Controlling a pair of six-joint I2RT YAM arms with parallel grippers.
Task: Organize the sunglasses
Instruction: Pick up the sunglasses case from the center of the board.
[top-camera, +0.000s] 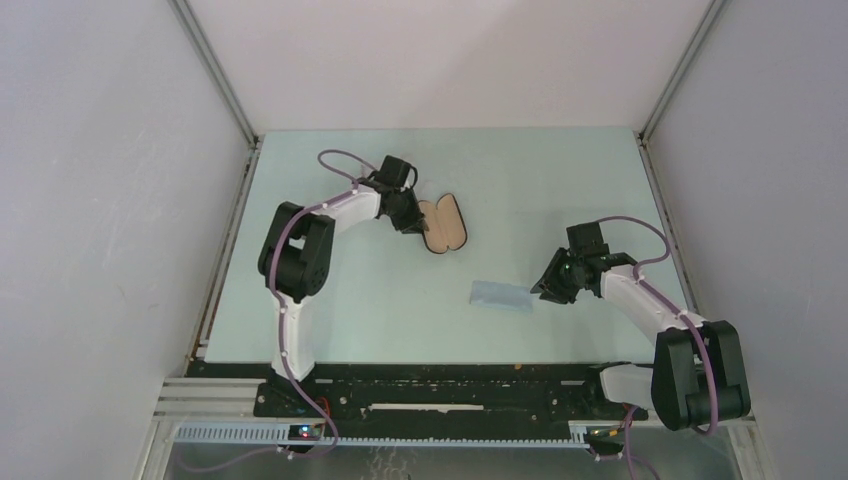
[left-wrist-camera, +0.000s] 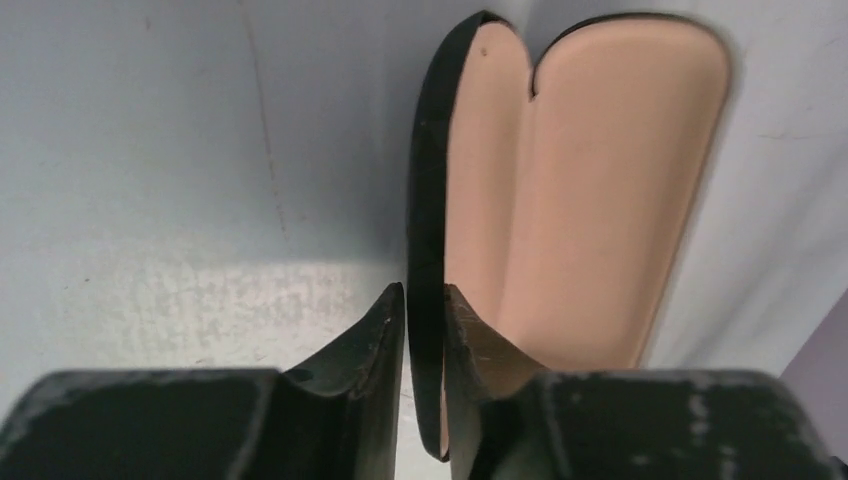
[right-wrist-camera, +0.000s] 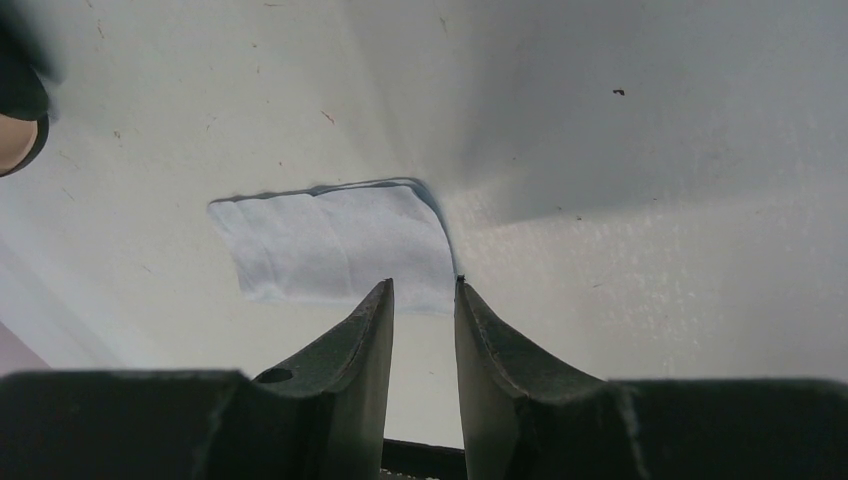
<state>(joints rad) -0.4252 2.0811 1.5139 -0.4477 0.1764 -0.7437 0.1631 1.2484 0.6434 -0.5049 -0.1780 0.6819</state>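
Note:
The sunglasses show in part behind my left gripper. The black oblong case (top-camera: 445, 225) lies open on the table, its tan lining up. My left gripper (top-camera: 410, 214) is at the case's left side. In the left wrist view my left gripper (left-wrist-camera: 425, 300) is shut on the thin black edge of the case (left-wrist-camera: 428, 200), with the tan lining (left-wrist-camera: 590, 180) to the right. My right gripper (top-camera: 549, 284) is at the right end of the small blue-grey cloth (top-camera: 500, 295). In the right wrist view its jaws (right-wrist-camera: 424, 290) stand narrowly apart and empty, tips at the near edge of the cloth (right-wrist-camera: 330, 250).
The pale table (top-camera: 360, 310) is walled by white panels left, right and back. A black rail (top-camera: 440, 385) runs along the near edge by the arm bases. One end of the case shows at the right wrist view's left edge (right-wrist-camera: 15, 140).

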